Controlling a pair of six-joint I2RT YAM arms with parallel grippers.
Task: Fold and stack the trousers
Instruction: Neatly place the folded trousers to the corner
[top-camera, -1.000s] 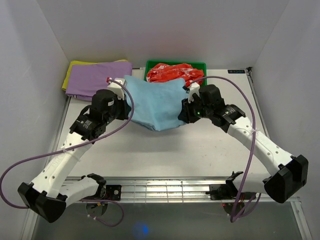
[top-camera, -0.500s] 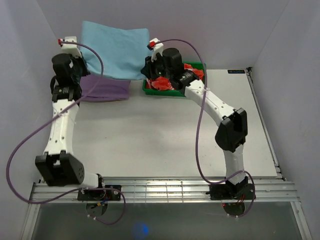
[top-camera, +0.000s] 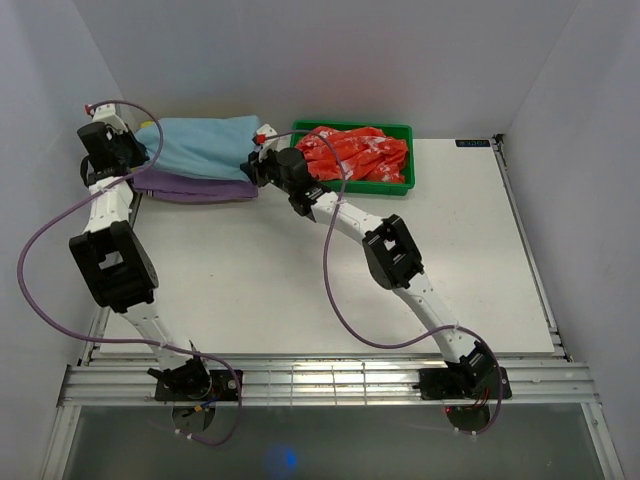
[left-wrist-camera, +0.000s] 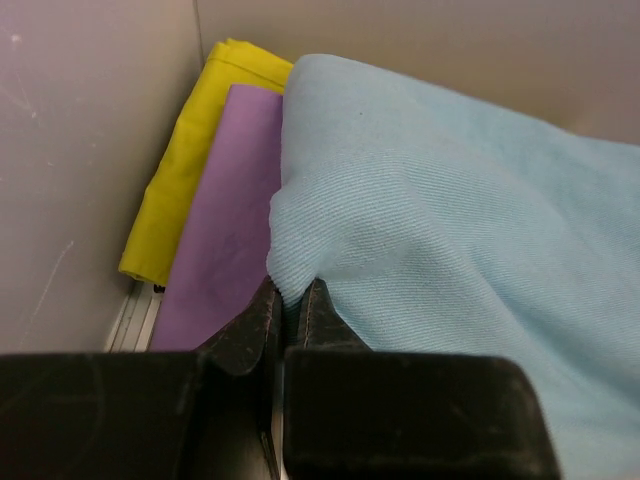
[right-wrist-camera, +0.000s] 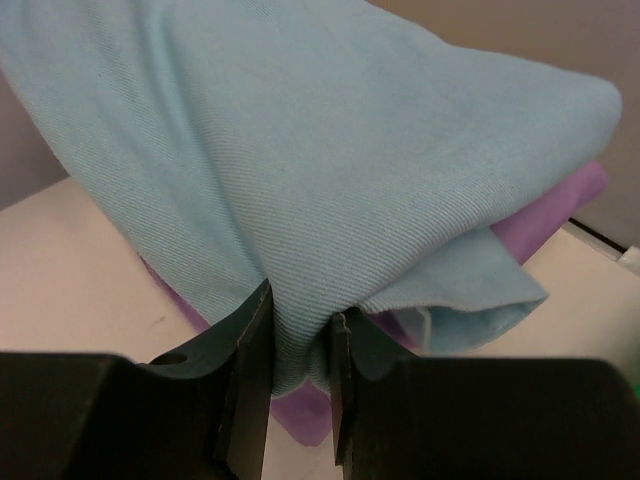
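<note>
trousers (top-camera: 200, 145) | folded, held above purple garment (top-camera: 195, 187) | edges pinched by left gripper (left-wrist-camera: 290, 300) and right gripper (right-wrist-camera: 298, 320) | release is judged outstanding

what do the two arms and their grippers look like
Both the left arm and right arm have white links, black joint housings and a looping purple cable with a red tip. The left gripper and right gripper have black, tapering fingers.
</note>
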